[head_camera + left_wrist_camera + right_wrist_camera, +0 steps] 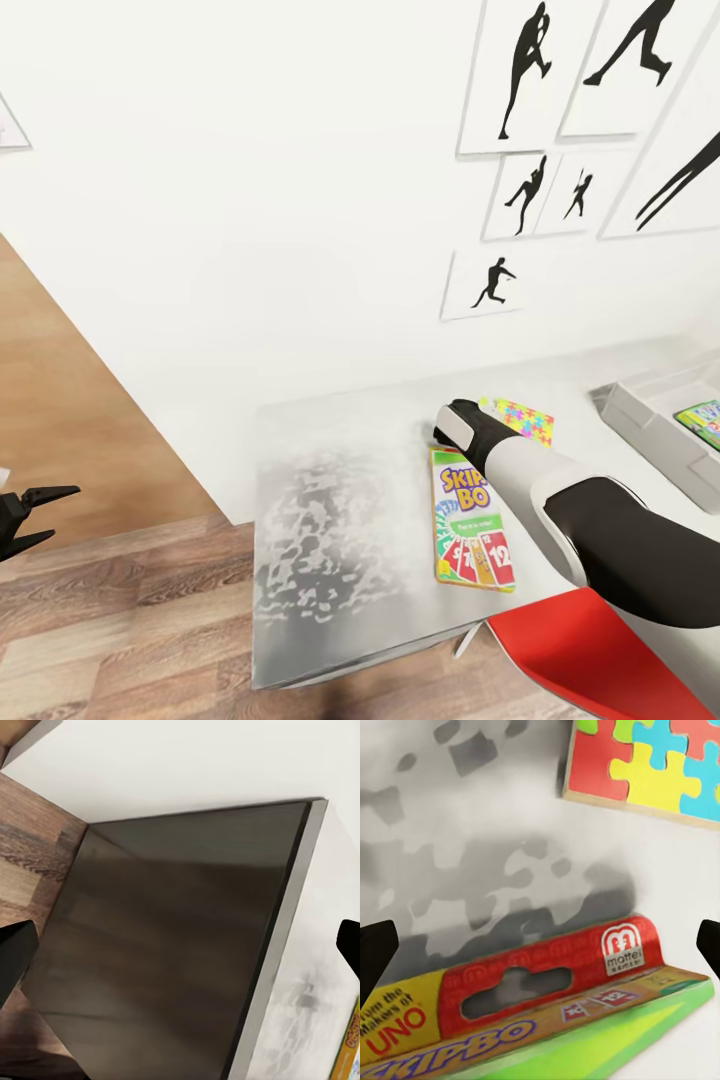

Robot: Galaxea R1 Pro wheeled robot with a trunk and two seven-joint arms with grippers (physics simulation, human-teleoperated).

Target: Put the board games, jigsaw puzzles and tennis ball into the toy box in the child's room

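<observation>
The SKIP-BO box (547, 1020) lies flat on the pale table (340, 520), straight ahead of the right gripper (540, 952) and between its 2 dark fingertips (375, 956), which stand wide apart at opposite edges of the right wrist view and touch nothing. In that view the box's red hanger tab sits nearest the middle of the gap, with a jigsaw puzzle (649, 761) beyond it at about 1 o'clock, apart from the box.

In the head view the right arm (560, 500) reaches over the table and covers the box's right edge (470, 520); the puzzle (520, 415) peeks out at 12 o'clock from the box. The grey toy box (650, 430) stands at 3 o'clock, holding a green-edged board game (702, 420).

The left gripper (45, 515) hangs over the wood floor (130, 620) at 9 o'clock, its fingers parted, holding nothing. Its wrist camera looks on the dark side panel beneath the pale table's top, with a sliver of the box's edge.
</observation>
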